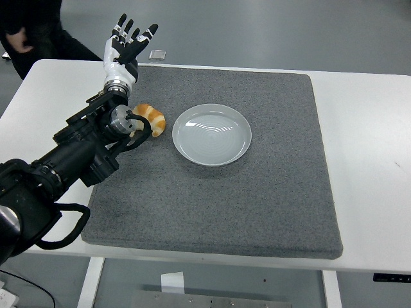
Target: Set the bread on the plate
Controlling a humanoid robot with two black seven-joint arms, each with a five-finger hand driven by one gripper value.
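A golden-brown bread roll [152, 119] lies on the grey mat [257, 179], just left of an empty white plate [212, 134]. My left arm comes in from the lower left and its wrist partly hides the bread's left end. My left hand [128, 40] is raised above the mat's far left corner, fingers spread, holding nothing. It is beyond and above the bread, not touching it. My right arm is out of view.
The mat covers most of the white table [366, 115]. A small grey object [158, 54] lies on the floor beyond the table's far edge. A person in dark clothes [29, 32] shows at the top left corner.
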